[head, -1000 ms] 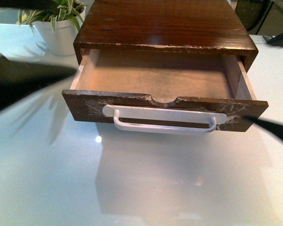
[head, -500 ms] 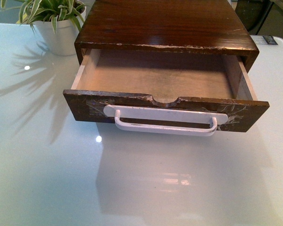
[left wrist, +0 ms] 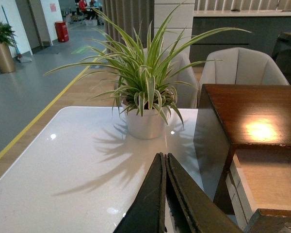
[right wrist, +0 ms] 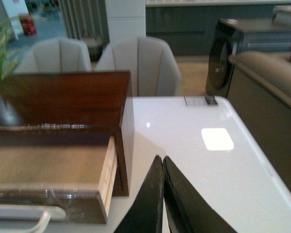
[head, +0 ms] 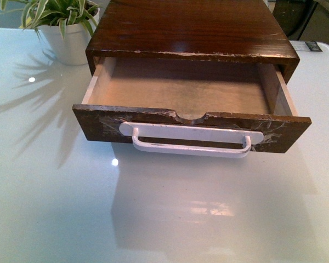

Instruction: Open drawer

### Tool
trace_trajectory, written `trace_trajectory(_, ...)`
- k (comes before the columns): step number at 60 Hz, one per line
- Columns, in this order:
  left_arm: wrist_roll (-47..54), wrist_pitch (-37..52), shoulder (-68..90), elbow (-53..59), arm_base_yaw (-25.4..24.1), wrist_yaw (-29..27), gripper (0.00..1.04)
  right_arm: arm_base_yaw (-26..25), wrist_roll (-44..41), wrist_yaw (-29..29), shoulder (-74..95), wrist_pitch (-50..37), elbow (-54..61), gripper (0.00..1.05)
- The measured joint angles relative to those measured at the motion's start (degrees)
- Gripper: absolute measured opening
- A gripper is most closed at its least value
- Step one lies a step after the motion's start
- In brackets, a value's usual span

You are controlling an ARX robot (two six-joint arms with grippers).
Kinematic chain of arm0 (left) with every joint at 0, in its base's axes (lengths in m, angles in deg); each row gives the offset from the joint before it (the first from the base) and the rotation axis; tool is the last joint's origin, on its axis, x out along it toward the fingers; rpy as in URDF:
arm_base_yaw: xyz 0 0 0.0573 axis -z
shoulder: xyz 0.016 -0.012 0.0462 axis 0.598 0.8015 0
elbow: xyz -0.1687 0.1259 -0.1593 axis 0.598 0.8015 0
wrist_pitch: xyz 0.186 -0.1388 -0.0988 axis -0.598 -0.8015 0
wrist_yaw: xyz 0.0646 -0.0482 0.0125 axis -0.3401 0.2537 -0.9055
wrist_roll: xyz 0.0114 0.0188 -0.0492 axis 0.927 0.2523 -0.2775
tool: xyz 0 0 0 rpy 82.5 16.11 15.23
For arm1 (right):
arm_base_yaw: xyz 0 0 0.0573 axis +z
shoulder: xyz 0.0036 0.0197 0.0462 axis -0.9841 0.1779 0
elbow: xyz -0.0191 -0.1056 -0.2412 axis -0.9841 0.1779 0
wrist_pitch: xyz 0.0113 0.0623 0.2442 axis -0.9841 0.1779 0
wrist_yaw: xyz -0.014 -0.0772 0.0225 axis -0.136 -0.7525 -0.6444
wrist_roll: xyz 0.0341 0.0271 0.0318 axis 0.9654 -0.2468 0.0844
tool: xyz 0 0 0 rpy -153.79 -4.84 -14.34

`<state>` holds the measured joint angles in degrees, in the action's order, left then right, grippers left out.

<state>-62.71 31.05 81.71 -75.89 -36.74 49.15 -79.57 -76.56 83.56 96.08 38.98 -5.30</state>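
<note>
A glossy white desk (head: 55, 208) spreads below and ahead of the left claw (left wrist: 164, 156), catching the ceiling light in bright spots. Past the desk's far edge beyond that claw stand pale padded chairs (left wrist: 242, 65). Further off are a grey floor (left wrist: 34, 92) with a yellow line (left wrist: 39, 117), a red bin (left wrist: 61, 31) and a plant in a gold pot (left wrist: 3, 56). Ahead of the right claw (right wrist: 161, 159) are a white pillar (right wrist: 125, 19), a dark counter (right wrist: 184, 29) and a brown armchair (right wrist: 266, 92) beside the desk.

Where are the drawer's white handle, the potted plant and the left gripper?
white handle (head: 191, 149), front view, middle of the bar.
potted plant (left wrist: 145, 125), left wrist view, side of its pot.
left gripper (left wrist: 165, 158), left wrist view, between its shut fingertips.
</note>
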Motion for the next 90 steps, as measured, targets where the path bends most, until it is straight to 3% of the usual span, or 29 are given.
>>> trace_trajectory(21,0.0,-14.4,-15.8,1.2,0.0,0.0,0.02,-0.1,0.0,0.1,-11.2,10.5,0.0,0.02)
trace_trajectory(51,0.0,-27.1,-29.0,1.2,0.0,0.0,0.02,-0.1,0.0,0.1,-20.2,19.6,0.0,0.02)
trace_trajectory(57,0.0,-28.9,-30.8,1.2,0.0,0.0,0.02,-0.1,0.0,0.0,-27.6,28.6,0.0,0.02)
trace_trajectory(72,0.0,-32.9,-34.7,1.2,0.0,0.0,0.02,-0.1,0.0,0.0,-29.6,29.3,0.0,0.02)
trace_trajectory(78,0.0,-42.1,-42.6,1.2,0.0,0.0,0.02,-0.1,0.0,0.0,-29.7,29.4,0.0,0.02)
trace_trajectory(90,0.0,-42.7,-44.2,1.2,0.0,0.0,0.02,-0.1,0.0,0.0,-29.7,29.4,0.0,0.02)
